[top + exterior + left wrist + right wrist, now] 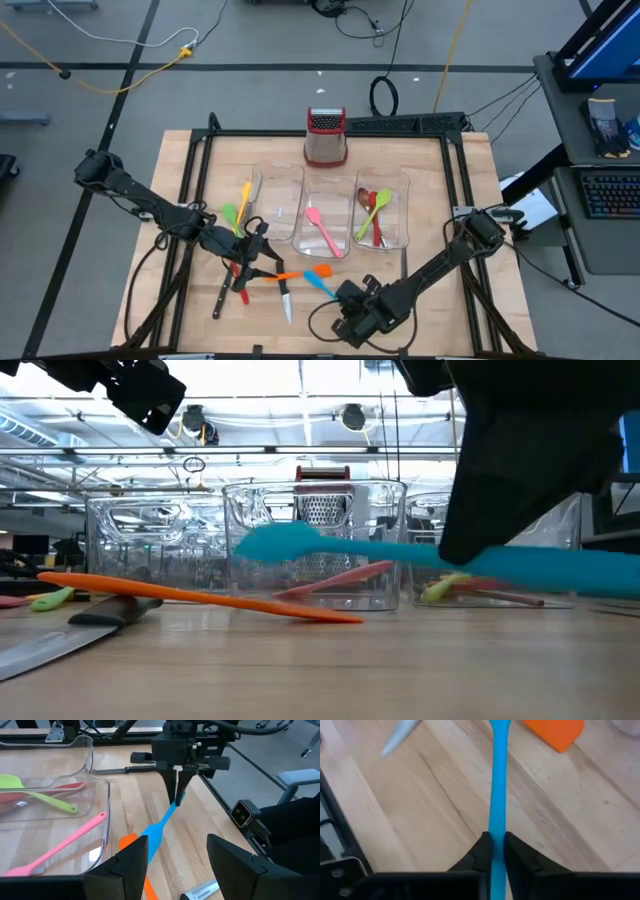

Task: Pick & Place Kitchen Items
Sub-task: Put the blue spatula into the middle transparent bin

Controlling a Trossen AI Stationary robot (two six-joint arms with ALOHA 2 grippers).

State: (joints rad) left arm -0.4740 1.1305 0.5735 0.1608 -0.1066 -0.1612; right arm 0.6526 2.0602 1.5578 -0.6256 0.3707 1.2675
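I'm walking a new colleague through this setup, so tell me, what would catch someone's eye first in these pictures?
First, the right gripper near the table's front edge, shut on the handle of a blue spatula whose head lifts clear of the wood in the low view. Next, three clear bins in a row mid-table, holding a pink spatula and other bright utensils, with a red-topped grater behind. The left gripper hangs open over loose knives and an orange spatula.

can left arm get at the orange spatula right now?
Probably yes. The left gripper hangs open well above the orange spatula, with the blue spatula partly between them. The right gripper is shut on the blue spatula close beside it, so clearance looks tight.
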